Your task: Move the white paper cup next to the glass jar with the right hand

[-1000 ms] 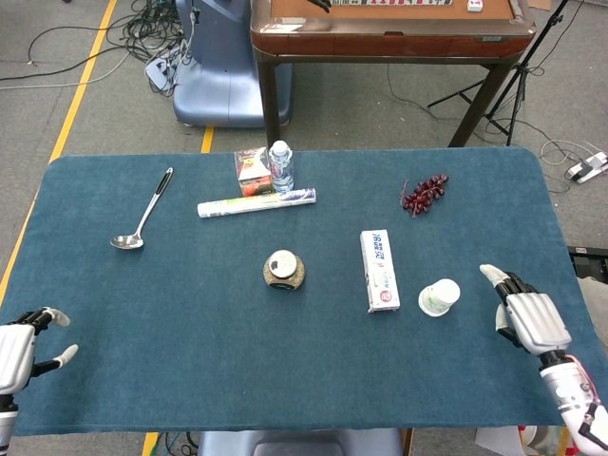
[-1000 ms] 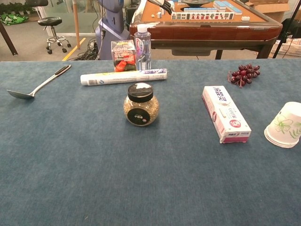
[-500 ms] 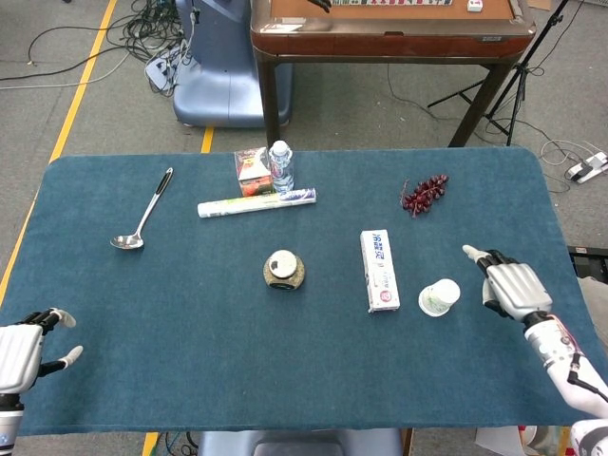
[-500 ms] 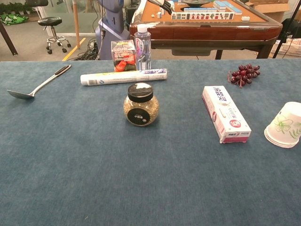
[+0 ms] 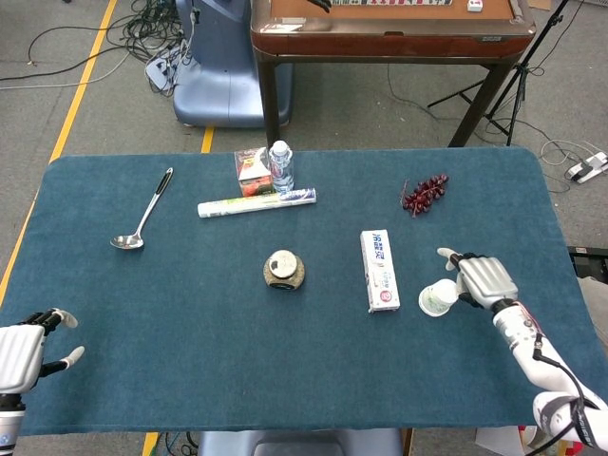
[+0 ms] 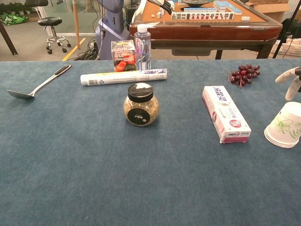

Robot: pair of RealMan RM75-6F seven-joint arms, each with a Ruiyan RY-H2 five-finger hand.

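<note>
The right hand (image 5: 483, 278) has moved in beside the white paper cup (image 5: 438, 297) — fingers spread, holding nothing — and a careless touch could topple the light cup.

— What is sitting on the blue table (image 5: 190, 323)?
— A glass jar (image 5: 284, 270) is standing mid-table; a toothpaste box (image 5: 380, 270) is lying right of it, a white paper cup (image 5: 438, 297) beyond that, and a ladle (image 5: 142, 211) far left.

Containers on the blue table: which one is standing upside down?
The white paper cup with a green leaf print, right of the toothpaste box: it stands rim-down. The round glass jar and clear water bottle stand cap-up.
</note>
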